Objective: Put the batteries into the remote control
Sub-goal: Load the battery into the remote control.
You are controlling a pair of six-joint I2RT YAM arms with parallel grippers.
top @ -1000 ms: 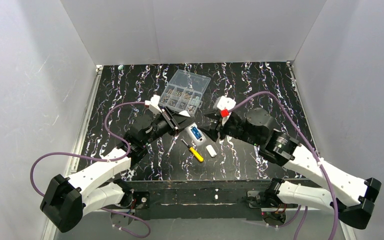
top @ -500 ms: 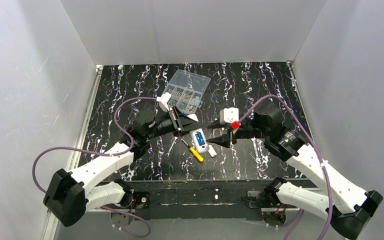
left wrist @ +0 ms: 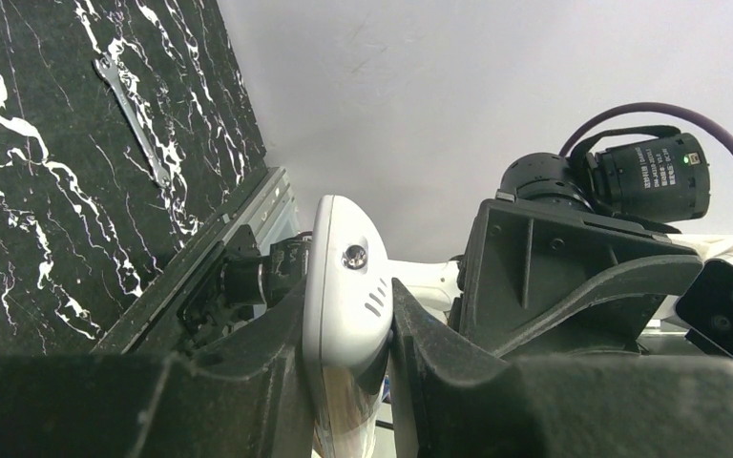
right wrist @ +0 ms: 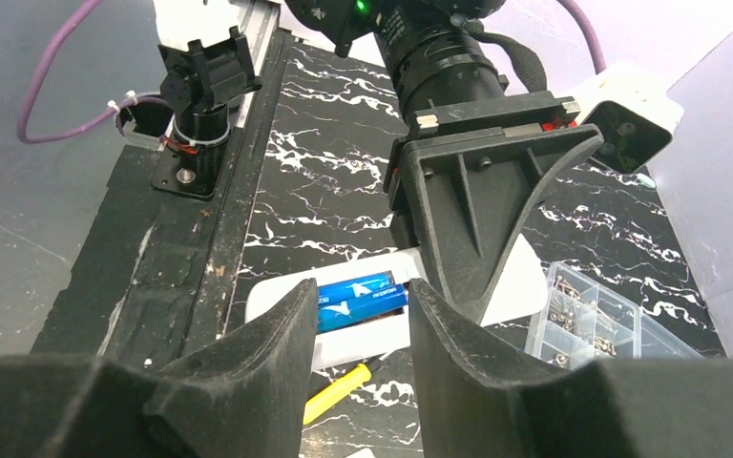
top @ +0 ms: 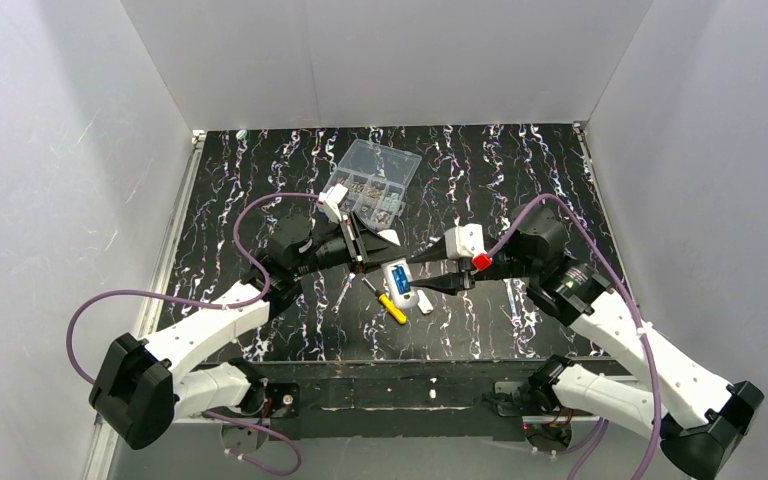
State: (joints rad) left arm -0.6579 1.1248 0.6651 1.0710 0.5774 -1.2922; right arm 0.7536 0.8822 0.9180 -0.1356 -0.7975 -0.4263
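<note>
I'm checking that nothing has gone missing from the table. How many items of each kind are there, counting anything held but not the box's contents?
Remote: 1
Blue batteries: 2
Yellow-handled screwdriver: 1
Small white cover: 1
Clear parts box: 1
Flat metal wrench: 1
Total: 7

Black marbled table point(top: 260, 180) carries compartment box point(top: 372, 183), screwdriver point(top: 386, 301), white cover point(top: 426, 304).

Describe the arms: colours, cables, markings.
Both the left arm and right arm have white shells, black joints and black end blocks. A purple cable loops along each. Jaws are black, triangular. Each wrist carries a white camera box; the right one has a red patch.
</note>
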